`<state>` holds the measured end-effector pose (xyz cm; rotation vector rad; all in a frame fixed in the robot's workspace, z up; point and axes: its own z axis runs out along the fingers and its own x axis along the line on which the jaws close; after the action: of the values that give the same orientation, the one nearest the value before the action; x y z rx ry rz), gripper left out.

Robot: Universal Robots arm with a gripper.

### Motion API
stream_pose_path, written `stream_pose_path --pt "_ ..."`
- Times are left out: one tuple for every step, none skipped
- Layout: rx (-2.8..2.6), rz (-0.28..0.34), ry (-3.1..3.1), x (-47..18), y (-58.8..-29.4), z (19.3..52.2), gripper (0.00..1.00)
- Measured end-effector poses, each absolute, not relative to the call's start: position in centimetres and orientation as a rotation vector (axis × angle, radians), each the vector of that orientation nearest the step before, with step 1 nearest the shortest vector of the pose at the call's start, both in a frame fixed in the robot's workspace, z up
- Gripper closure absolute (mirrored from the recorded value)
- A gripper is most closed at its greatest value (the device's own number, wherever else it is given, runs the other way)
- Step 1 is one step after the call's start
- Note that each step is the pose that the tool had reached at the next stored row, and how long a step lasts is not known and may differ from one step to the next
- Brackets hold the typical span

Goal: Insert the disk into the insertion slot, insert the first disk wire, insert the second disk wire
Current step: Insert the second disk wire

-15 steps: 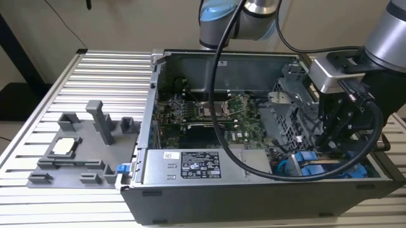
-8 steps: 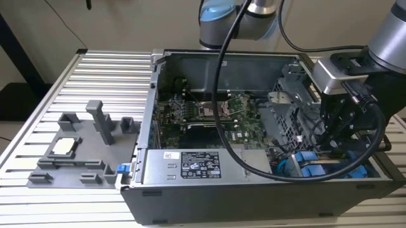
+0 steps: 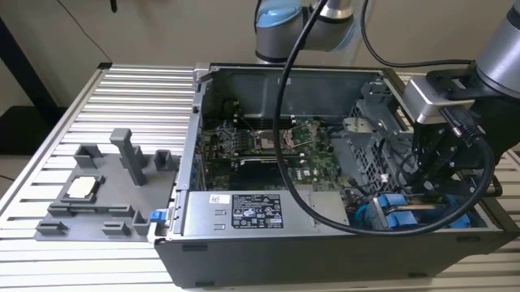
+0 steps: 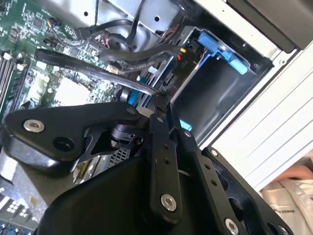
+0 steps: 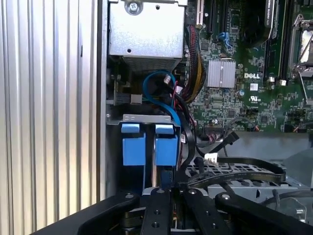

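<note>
Gripper [image 3: 430, 182] low inside computer case [image 3: 268, 255], above blue-framed insertion slot [image 5: 149, 147]

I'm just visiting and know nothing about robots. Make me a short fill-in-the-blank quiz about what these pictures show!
1. The gripper is lowered inside an open computer ____.
2. The plastic guide pieces at the drive bays under the gripper are coloured ____.
3. In the exterior view, the grey fixture tray lies on the table to the case's ____.
4. The circuit board in the case is coloured ____.

Missing words: case; blue; left; green
</note>
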<state>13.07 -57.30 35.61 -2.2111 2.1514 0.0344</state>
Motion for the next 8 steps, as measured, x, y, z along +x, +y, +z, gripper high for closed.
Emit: stream_pose_path --pt "-2.211 0.035 2.153 13.15 -57.29 35.58 0.84" --pt "-2.209 0.036 2.155 13.2 -57.29 35.55 0.84" --pt "-2.207 0.036 2.157 13.22 -57.29 35.49 0.84" --pt "-2.204 0.036 2.16 13.24 -57.3 35.41 0.84" --pt "-2.202 0.036 2.162 13.28 -57.3 35.35 0.84" --pt "-2.2 0.037 2.164 13.32 -57.3 35.31 0.84" --pt "-2.198 0.038 2.166 13.36 -57.3 35.28 0.84" --pt "-2.197 0.039 2.167 13.39 -57.3 35.28 0.84"
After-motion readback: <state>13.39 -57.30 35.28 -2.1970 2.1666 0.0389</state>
